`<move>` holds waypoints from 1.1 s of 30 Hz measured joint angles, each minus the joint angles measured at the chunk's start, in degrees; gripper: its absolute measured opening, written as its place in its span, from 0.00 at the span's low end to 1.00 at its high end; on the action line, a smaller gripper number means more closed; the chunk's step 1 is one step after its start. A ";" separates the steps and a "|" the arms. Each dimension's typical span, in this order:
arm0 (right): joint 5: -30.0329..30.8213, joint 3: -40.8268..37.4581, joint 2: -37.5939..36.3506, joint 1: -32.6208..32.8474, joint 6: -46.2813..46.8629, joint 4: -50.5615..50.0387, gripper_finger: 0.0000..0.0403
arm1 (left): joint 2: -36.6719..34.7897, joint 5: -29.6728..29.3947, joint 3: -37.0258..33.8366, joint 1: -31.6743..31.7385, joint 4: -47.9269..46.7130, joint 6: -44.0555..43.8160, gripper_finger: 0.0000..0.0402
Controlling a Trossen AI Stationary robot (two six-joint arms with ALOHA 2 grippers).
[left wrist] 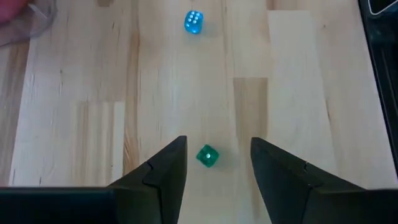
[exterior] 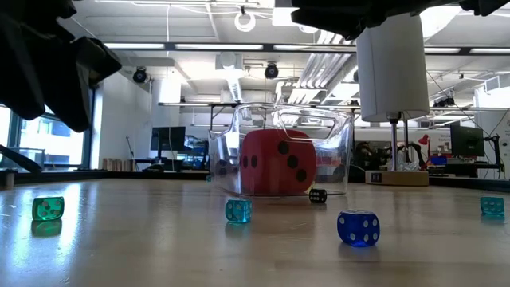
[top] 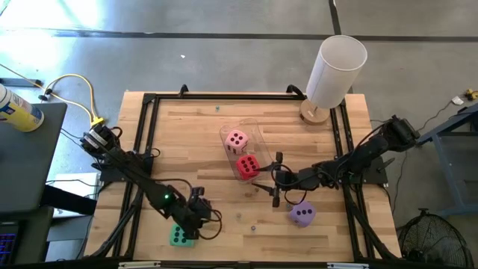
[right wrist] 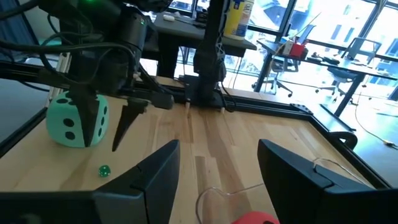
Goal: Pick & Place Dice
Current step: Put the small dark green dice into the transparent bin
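Observation:
The green die [top: 178, 237] rests on the table near the front edge, close beside my left gripper [left wrist: 217, 165]. That gripper tilts down, open, its fingers either side of a tiny green die [left wrist: 207, 156] without touching it. The pink die [top: 237, 139] and red die [top: 248, 166] lie inside the clear bin [top: 251, 128] at mid-table. The purple die [top: 302, 214] sits on the table right of centre. My right gripper [top: 271, 181] hovers open and level between the bin and the purple die, holding nothing.
A white cylinder [top: 334, 69] on a wooden base stands at the far right corner. Several tiny dice lie on the table: a blue one [exterior: 358, 227], teal ones [exterior: 237, 210], a black one [exterior: 318, 195]. A black frame [top: 149, 112] borders the tabletop.

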 joint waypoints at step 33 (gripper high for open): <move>0.00 -0.01 0.00 0.04 0.10 -0.06 0.52 | 6.65 0.29 10.95 0.79 -11.07 6.86 0.42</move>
